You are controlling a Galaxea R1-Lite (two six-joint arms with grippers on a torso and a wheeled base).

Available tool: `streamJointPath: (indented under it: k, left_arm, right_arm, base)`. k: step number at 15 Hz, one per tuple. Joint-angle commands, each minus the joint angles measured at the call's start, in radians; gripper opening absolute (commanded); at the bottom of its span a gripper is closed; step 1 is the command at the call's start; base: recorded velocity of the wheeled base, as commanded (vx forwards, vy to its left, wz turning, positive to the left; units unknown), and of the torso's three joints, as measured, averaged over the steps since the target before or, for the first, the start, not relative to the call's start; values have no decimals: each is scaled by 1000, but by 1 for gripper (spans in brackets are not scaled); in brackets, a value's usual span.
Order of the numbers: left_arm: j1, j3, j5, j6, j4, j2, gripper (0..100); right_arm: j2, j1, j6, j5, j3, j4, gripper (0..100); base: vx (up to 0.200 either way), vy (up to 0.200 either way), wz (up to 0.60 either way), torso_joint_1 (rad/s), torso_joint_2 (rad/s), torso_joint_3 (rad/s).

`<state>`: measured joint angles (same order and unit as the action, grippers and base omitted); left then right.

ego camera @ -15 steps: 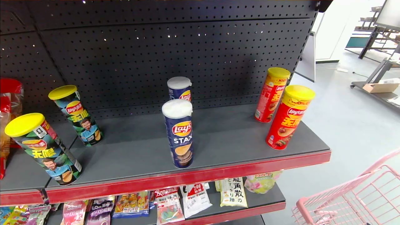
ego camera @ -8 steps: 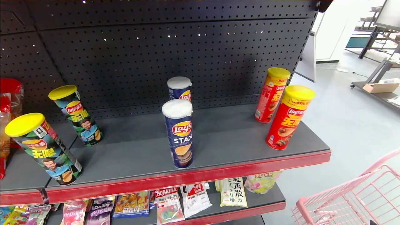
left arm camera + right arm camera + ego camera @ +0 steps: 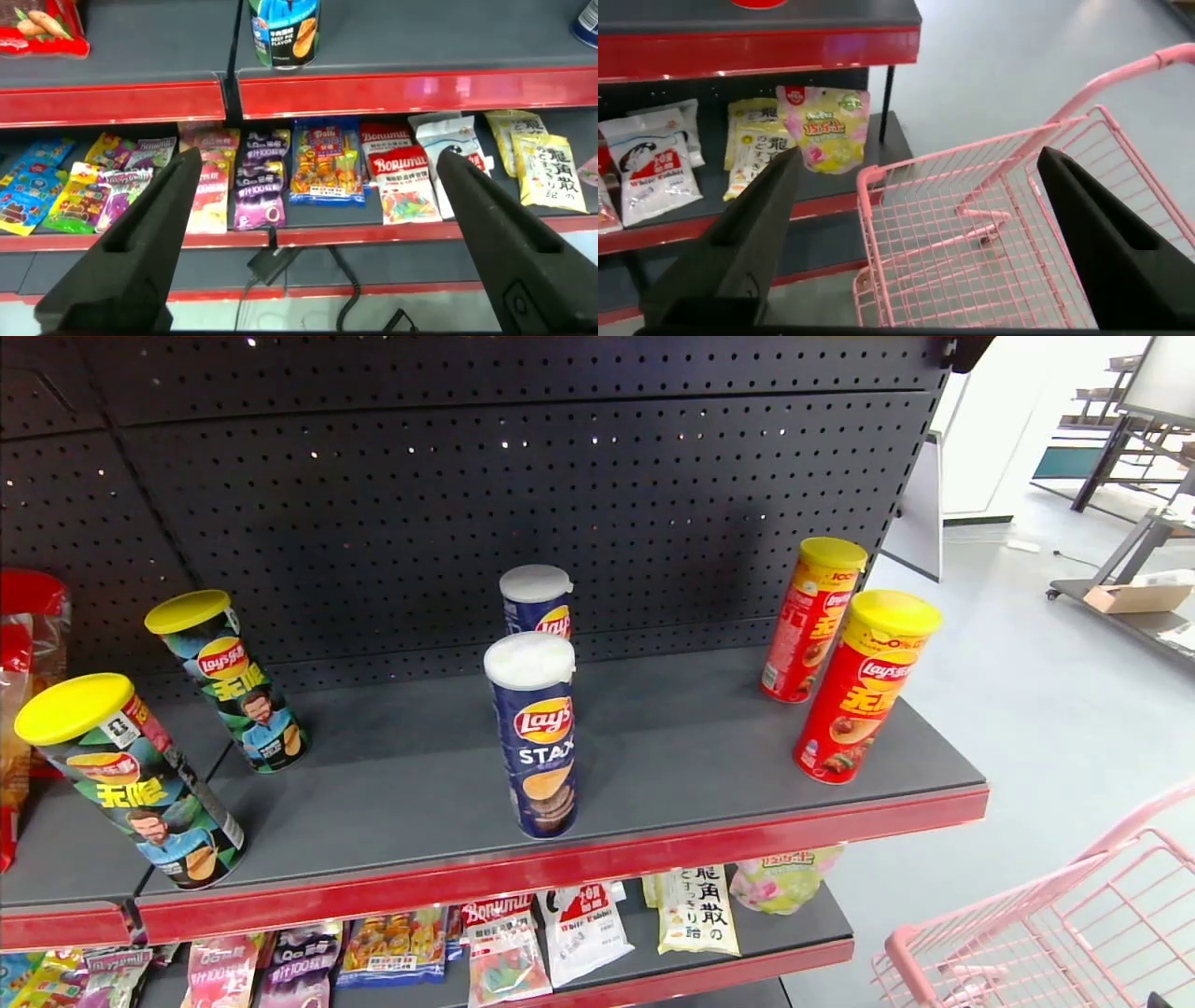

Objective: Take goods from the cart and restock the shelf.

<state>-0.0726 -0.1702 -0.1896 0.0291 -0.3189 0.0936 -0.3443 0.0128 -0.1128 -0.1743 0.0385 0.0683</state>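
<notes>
The upper shelf carries upright chip cans: two blue, two red and two green ones with yellow lids. The pink wire cart stands low at the right, beside the shelf end. My right gripper hangs open above the cart, holding nothing, and the basket part below it is bare mesh. My left gripper is open with nothing in it, facing the lower shelf's snack bags, below a green can.
Red price rails edge both shelves. A black pegboard backs the upper shelf. Snack bags fill the lower shelf, with a yellow-green bag nearest the cart. Open grey floor lies to the right. A cable hangs under the lower shelf.
The cans and the cart have not moved. A small dark tip at the head view's bottom edge by the cart has shifted to the right.
</notes>
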Motion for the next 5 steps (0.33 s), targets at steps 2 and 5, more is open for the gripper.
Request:
streamJointPath:
  k: [2,5]
  left_arm:
    - [0,0,-5,-5,-2,1,100]
    - [0,0,-5,-9,0,1,100]
  right_arm:
    - [108,21,-4,67,34,-87,100]
    - [126,23,-4,79,29,-97,100]
  base:
    - [0,0,0,0,0,0]
    - [0,0,0,0,0,0]
